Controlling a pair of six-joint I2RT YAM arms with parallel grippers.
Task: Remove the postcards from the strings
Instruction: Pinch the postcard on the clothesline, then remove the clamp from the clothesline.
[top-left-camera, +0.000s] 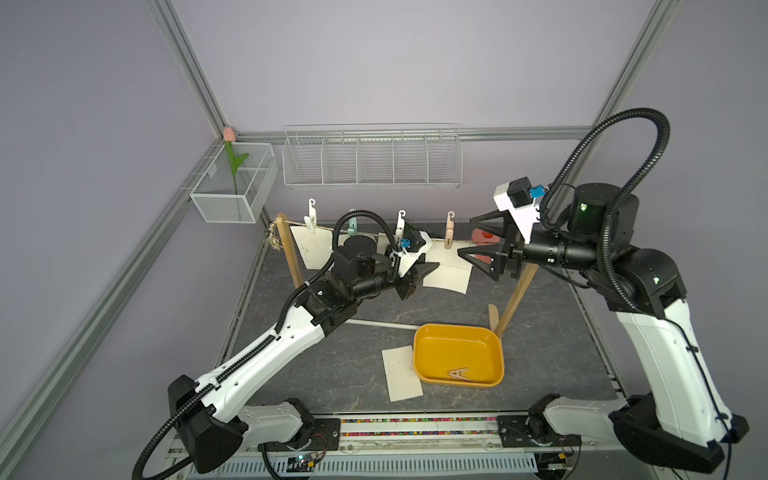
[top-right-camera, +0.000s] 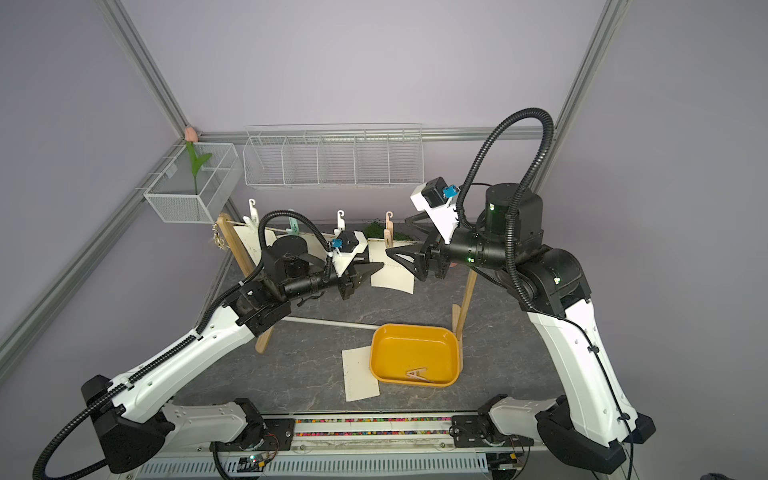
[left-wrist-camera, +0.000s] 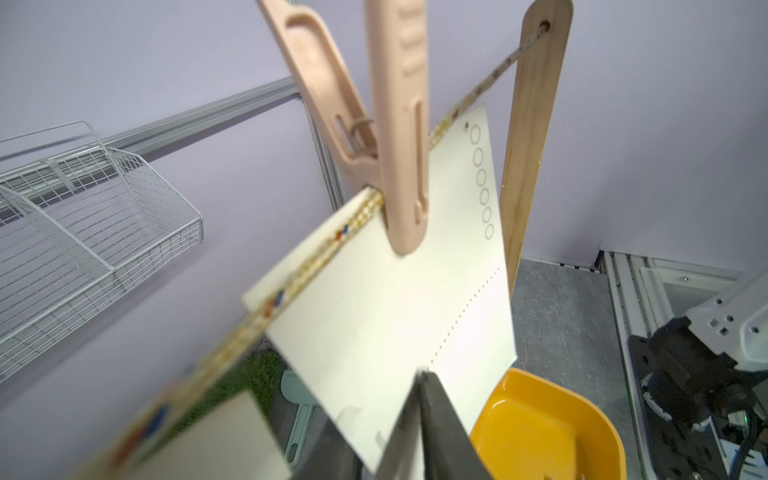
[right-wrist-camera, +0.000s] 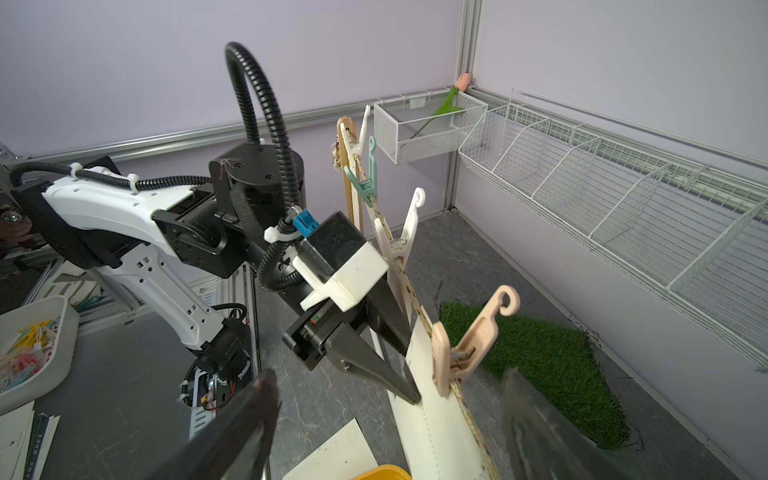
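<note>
My left gripper (top-left-camera: 434, 267): clamped on hanging postcard (top-left-camera: 451, 276) | my right gripper (top-left-camera: 465, 235): jaws apart, beside pink clothespin (top-left-camera: 449, 236) | loose postcard (top-left-camera: 399, 374): touching yellow tray (top-left-camera: 457, 353).

A thin beige-and-white twisted string (left-wrist-camera: 357, 220) is stretched between two wooden posts (top-left-camera: 291, 257), and cream cards are pegged to it. The left card (top-left-camera: 311, 249) is hung beside the left post. The right card (top-left-camera: 449, 272), printed with a dotted line and a row of small circles, is hung near the right post. Its left edge is pinched in the jaws of the left gripper (left-wrist-camera: 422, 386). A middle card (left-wrist-camera: 208, 440) is seen only blurred. A loose card (top-left-camera: 401, 374) is laid flat on the counter (top-left-camera: 332, 365).
</note>
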